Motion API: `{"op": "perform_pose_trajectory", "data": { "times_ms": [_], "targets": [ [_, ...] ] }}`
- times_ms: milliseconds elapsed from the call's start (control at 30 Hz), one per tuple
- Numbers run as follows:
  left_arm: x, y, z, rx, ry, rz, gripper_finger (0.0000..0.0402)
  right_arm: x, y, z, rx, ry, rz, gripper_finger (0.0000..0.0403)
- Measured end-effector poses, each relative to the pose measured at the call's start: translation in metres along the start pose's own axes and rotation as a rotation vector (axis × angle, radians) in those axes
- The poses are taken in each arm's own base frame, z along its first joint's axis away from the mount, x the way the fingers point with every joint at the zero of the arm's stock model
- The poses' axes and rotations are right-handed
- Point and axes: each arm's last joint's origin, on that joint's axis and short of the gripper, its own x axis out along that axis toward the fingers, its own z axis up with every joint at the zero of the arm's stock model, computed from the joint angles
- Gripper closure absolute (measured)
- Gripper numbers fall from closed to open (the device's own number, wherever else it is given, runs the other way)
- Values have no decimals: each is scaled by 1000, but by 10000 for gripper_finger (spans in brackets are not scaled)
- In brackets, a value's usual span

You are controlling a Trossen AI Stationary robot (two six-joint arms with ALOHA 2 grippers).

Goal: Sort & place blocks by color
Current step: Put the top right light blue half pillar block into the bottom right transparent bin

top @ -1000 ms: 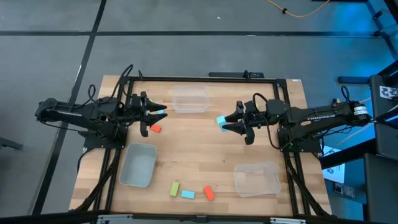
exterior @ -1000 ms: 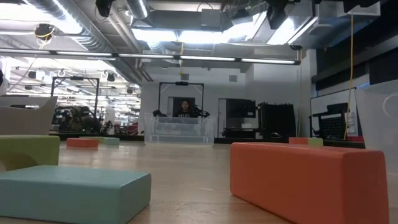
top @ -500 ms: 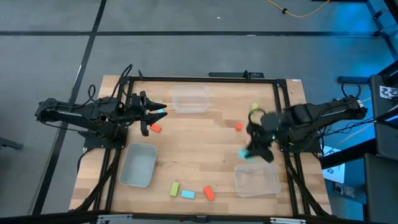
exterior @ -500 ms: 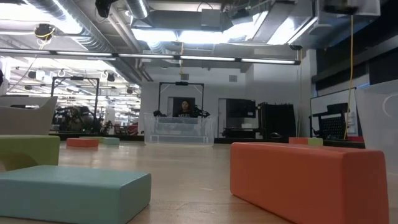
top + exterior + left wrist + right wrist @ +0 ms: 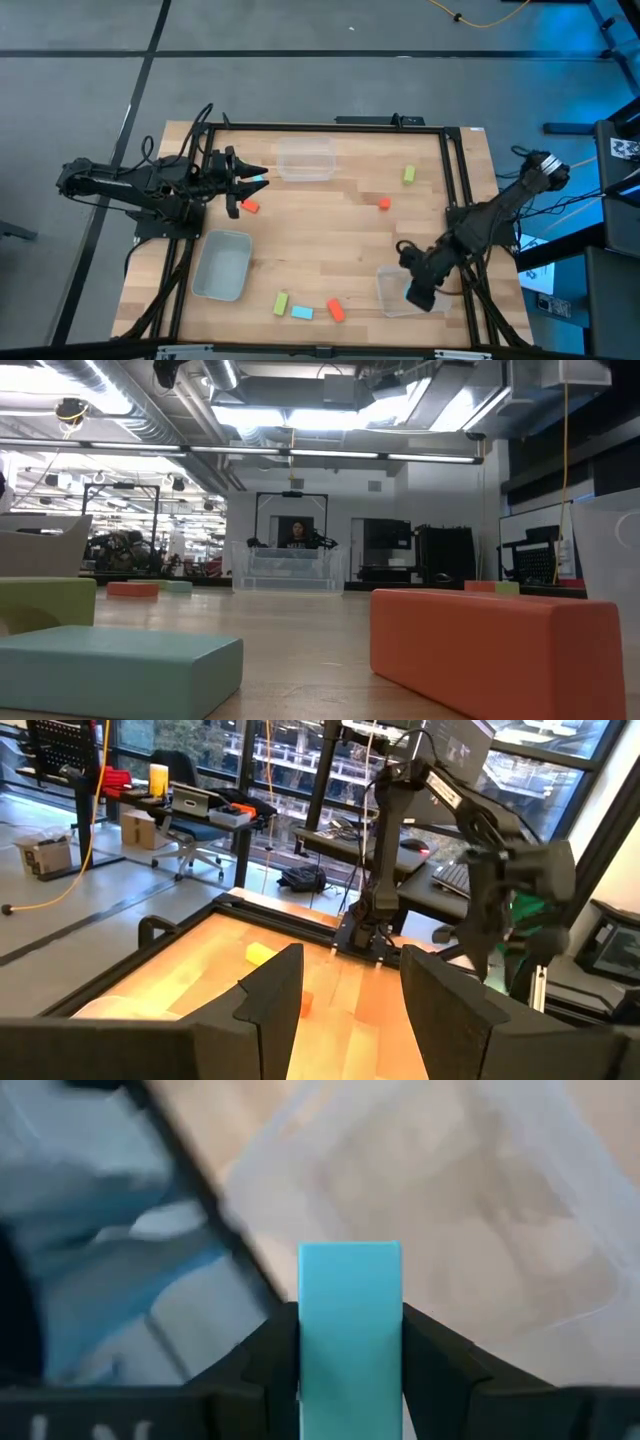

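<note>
Right gripper (image 5: 418,296) hangs over the clear bin (image 5: 392,283) at 5 o'clock on the surface (image 5: 330,230), jaws closed tight on a cyan block (image 5: 350,1315); wrist view shows the block pinched upright between the fingers, bin floor beneath and ahead.

Left gripper (image 5: 252,181) waits at 10 o'clock, just short of a second clear bin (image 5: 305,160) at 12, jaws part open and empty.

Loose on the surface: an orange-red block (image 5: 250,207) and a cyan block close by the left gripper; a small orange-red block (image 5: 384,204) and a yellow-green block (image 5: 408,175) toward 2 o'clock; a row at 6 o'clock — yellow-green (image 5: 282,303), cyan (image 5: 302,312), orange-red (image 5: 336,310). A grey bin (image 5: 222,265) lies at 8 o'clock.

Risks, as judged:
- Gripper sits near the bin's inner wall; releasing here could land the block on the rim and tip it outside.
- Dropping from height could bounce it out of the shallow bin.
- Two cyan blocks are near different bins; they may end up in separate bins.
</note>
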Motion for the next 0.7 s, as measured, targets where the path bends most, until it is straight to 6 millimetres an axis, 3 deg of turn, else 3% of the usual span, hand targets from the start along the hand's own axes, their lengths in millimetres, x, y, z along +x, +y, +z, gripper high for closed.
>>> {"op": "perform_pose_trajectory", "data": {
  "times_ms": [267, 700],
  "targets": [
    [0, 0, 0, 0, -1, -1, 239, 39, -3, 0, 175, -112, -211, 265],
    [0, 0, 0, -1, -2, 1, 239, 74, -7, -4, 123, -198, -360, 265]
  ]
}}
